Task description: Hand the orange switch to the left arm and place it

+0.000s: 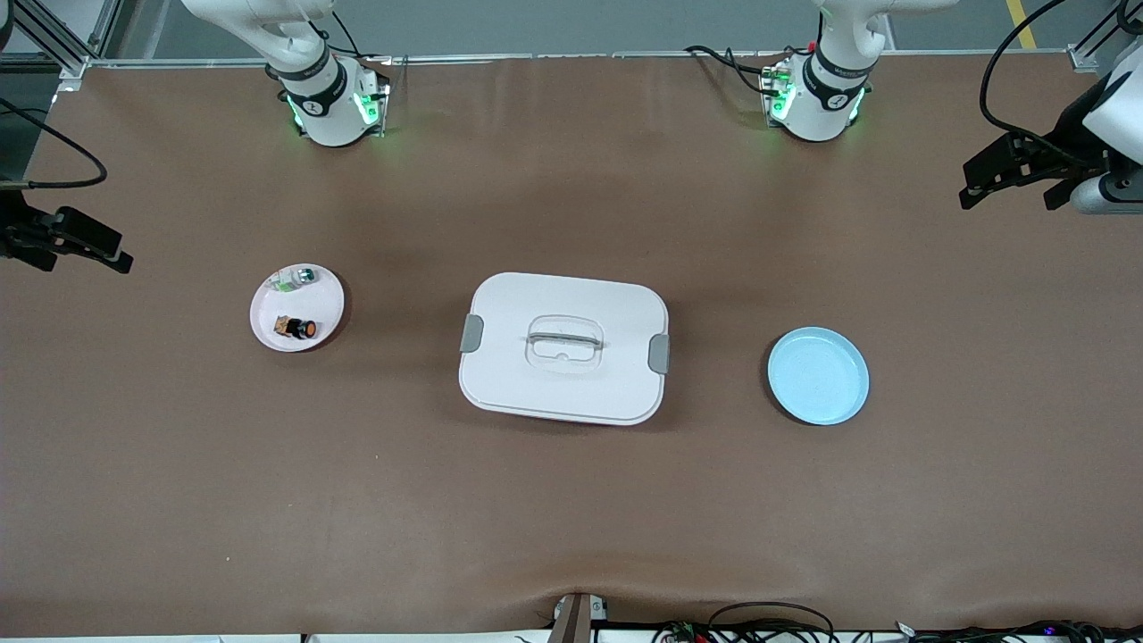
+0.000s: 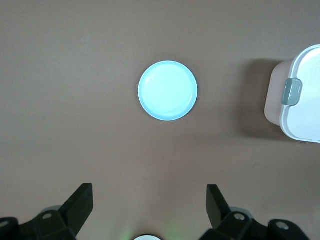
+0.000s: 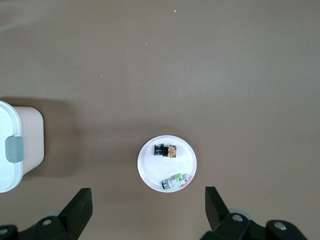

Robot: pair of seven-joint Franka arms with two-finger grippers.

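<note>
The left pincer (image 2: 147, 202) hangs high over the bench (image 1: 571, 500) at the right edge of the frame, jaws wide apart, holding and touching nothing. The right pincer (image 3: 147, 205) hangs at the left edge, equally wide and empty. The orange switch (image 1: 296, 329) lies on the pink plate (image 1: 323, 286), left of centre, beside a green-and-clear part (image 1: 295, 279). The box (image 1: 564, 348) sits at centre, the blue plate (image 1: 818, 375) toward the right.

Brown table (image 1: 571, 500): pink plate (image 1: 326, 295), white box (image 1: 571, 304), light blue plate (image 1: 819, 375).
</note>
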